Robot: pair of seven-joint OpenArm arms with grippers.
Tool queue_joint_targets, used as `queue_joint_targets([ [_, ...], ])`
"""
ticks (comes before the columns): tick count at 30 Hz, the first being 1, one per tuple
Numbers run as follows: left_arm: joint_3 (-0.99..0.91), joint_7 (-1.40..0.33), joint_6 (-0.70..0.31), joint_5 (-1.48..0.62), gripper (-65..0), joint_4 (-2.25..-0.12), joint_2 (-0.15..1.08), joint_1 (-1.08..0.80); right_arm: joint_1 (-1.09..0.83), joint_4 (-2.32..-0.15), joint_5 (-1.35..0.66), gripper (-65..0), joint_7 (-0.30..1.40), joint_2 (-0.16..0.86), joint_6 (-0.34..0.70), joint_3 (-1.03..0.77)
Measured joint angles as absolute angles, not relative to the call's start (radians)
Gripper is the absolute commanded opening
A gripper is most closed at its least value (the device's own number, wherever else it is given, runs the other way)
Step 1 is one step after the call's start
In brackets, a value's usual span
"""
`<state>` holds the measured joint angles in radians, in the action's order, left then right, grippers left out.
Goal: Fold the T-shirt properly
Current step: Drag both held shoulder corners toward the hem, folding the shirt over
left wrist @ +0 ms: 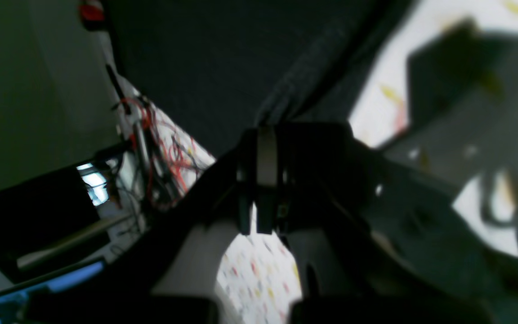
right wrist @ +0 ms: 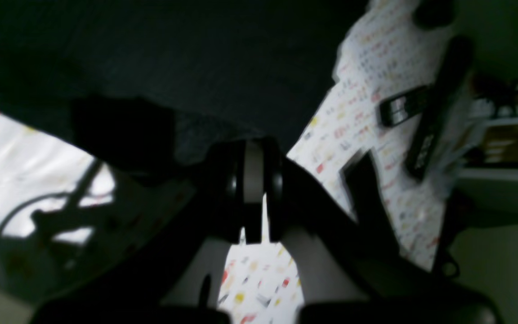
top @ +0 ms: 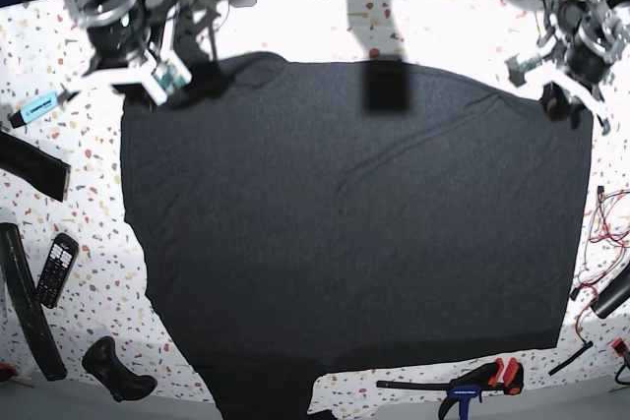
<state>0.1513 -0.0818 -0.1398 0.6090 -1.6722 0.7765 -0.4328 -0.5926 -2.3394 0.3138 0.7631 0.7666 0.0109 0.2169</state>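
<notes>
One garment takes up most of the worktop: the T-shirt, dark charcoal, spread out with no print showing. Its far edge runs just short of the worktop's far edge. Its near end reaches the near edge, where a narrower part of the cloth runs out of the base view. A few soft creases cross the middle.

Left hand sits at the shirt's far corner on the base view's right, clenched on the T-shirt; the left wrist view shows a ribbed hem running straight into the closed tips. Right hand is at the opposite far corner, likewise clamped on the T-shirt, with cloth bunched at its tips in the right wrist view.

Judgement: both far corners are pinched, so the step in hand is the start of the first fold. Both corners are already lifted; the next move calls for keeping the edge taut between them, and carrying it toward the near edge without dragging the lower layer.

Room: shirt's own surface is open. Clutter sits along the margins only. On the base view's left edge lie a remote, black straps and a highlighter. Near edge holds a clamp. Loose red wires lie at the base view's right edge, close to the shirt's side; snag risk if the left arm swings wide.
</notes>
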Motion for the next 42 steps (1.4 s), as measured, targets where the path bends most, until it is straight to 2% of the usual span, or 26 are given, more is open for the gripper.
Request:
queue_joint_targets([
  [3,0.152,-0.029,-0.14,0.536,-65.0,-1.672,0.774,-0.391,-0.531,-2.313,0.3,-65.0,0.741,0.763,0.01,0.217],
  [8,0.152,-0.064,-0.139,0.408,-65.0,-1.671,0.757,-0.34,-0.485,-2.226,0.265,-65.0,0.725,0.765,0.01,0.217],
  [11,0.152,-0.133,-0.138,0.289,-65.0,-1.671,0.762,-0.341,-0.499,-2.219,0.266,-65.0,0.746,0.781,0.01,0.217],
  [16,0.152,-0.27,-0.134,0.141,-65.0,-1.671,0.763,-0.341,-0.538,-2.219,0.262,-65.0,0.736,0.872,-0.001,0.218],
  [20,0.152,-0.235,-0.136,0.134,-65.0,-1.671,0.761,-0.333,-0.526,-2.219,0.265,-65.0,0.676,0.9,-0.091,0.217],
  [24,0.152,-0.238,-0.138,0.133,-65.0,-1.671,0.73,-0.282,-0.469,-2.214,0.136,-65.0,0.676,0.895,-0.09,0.218],
  [36,0.153,-0.239,-0.138,0.133,-65.0,-1.657,0.693,-0.123,-0.278,-2.045,0.078,-65.0,0.661,0.883,-0.072,0.219],
  [42,0.153,-0.239,-0.138,0.133,-65.0,-1.562,0.693,-0.087,-0.199,-2.005,0.038,-65.0,0.648,0.793,-0.041,0.219],
])
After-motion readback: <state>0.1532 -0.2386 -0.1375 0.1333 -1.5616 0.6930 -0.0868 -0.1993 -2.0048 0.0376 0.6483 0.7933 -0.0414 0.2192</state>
